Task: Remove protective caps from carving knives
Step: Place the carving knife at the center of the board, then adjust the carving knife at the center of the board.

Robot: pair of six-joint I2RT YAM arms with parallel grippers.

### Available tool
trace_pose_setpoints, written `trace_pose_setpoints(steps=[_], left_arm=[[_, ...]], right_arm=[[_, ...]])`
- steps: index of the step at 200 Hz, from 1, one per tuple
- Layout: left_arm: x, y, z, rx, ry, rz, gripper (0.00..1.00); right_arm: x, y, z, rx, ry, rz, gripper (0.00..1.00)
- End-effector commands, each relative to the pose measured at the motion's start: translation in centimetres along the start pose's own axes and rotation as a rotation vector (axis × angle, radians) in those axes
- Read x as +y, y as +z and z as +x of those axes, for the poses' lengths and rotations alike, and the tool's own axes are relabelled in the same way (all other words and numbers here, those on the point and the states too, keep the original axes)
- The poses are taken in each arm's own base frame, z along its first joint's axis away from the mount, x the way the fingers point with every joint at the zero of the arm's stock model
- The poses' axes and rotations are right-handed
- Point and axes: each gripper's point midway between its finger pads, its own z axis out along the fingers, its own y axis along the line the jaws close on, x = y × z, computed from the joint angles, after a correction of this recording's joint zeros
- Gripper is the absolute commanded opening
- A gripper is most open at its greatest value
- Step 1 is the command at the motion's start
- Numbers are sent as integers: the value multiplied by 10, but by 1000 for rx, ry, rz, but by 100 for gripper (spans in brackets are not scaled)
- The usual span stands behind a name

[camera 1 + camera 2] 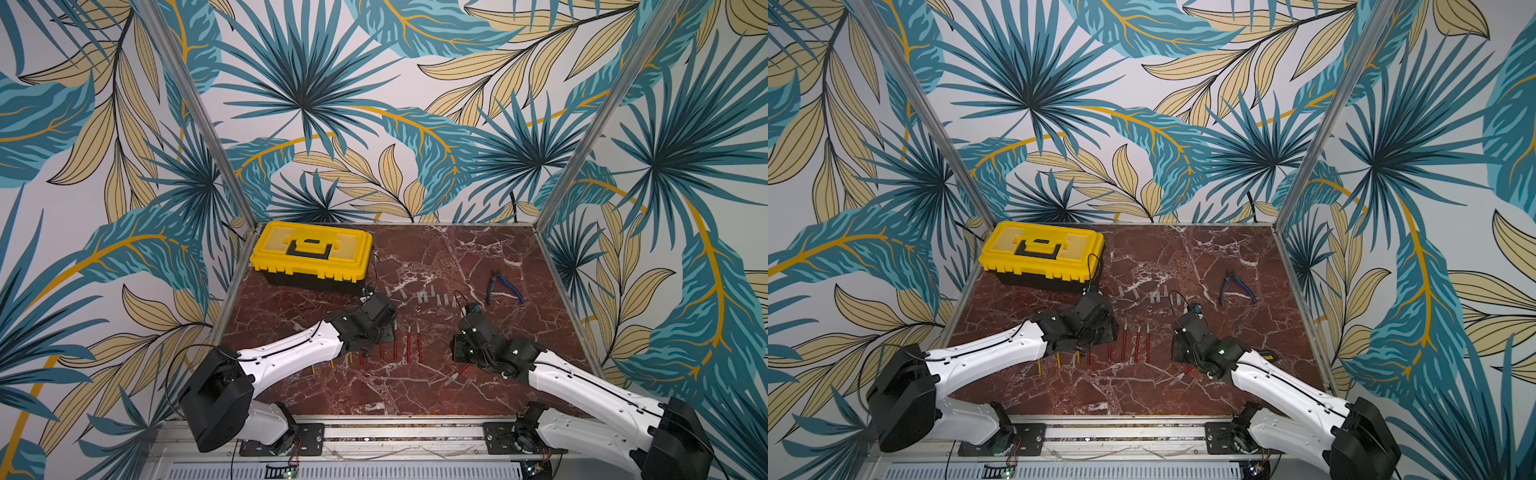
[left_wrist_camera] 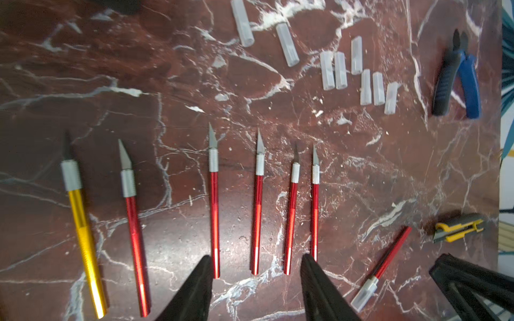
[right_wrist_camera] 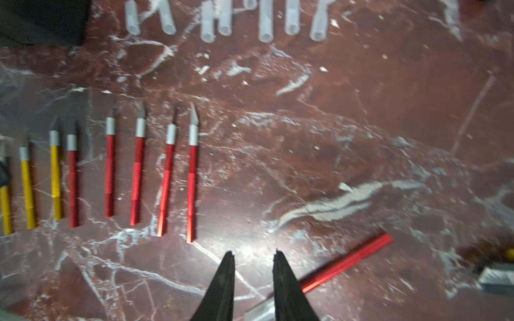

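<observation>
Left wrist view: carving knives [image 2: 214, 216], bare-bladed, rowed on bench [image 2: 361, 180]; protective caps [image 2: 340, 71] loose beyond blades; one red knife [image 2: 390, 254] capped, apart; left end effector [image 2: 256, 257] and right end effector [image 3: 253, 253] spread, empty

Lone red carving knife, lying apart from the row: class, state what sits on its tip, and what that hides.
A translucent protective cap sits over the tip of the lone red carving knife. The blade inside cannot be seen; the cap covers it.

Probably a robotics lab cell: leaf-printed panels [image 1: 374, 104] on aluminium posts [image 1: 199, 112] enclose a red marble-look surface [image 1: 457, 257], two arms [image 1: 291, 353] bolted to a front rail [image 1: 395, 434].
</observation>
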Motion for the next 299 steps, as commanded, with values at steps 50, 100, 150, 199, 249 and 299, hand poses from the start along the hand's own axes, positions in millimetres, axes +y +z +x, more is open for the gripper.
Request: trace_pose_setpoints(steps=[50, 100, 150, 199, 249, 299], left_arm=[[-82, 11, 4, 47, 125, 151, 48], [-92, 12, 5, 55, 139, 171, 48], [-83, 5, 4, 29, 141, 159, 48], [-82, 10, 7, 44, 145, 154, 48], [-82, 11, 10, 58, 143, 157, 37], [-102, 15, 44, 106, 227, 174, 0]], right_arm=[[-44, 3, 64, 158, 87, 68, 30], [-26, 28, 77, 226, 132, 2, 30], [-21, 36, 72, 228, 116, 8, 30], [-21, 31, 58, 192, 93, 43, 31], [-9, 15, 29, 98, 40, 3, 31], [-3, 21, -8, 60, 84, -53, 0]])
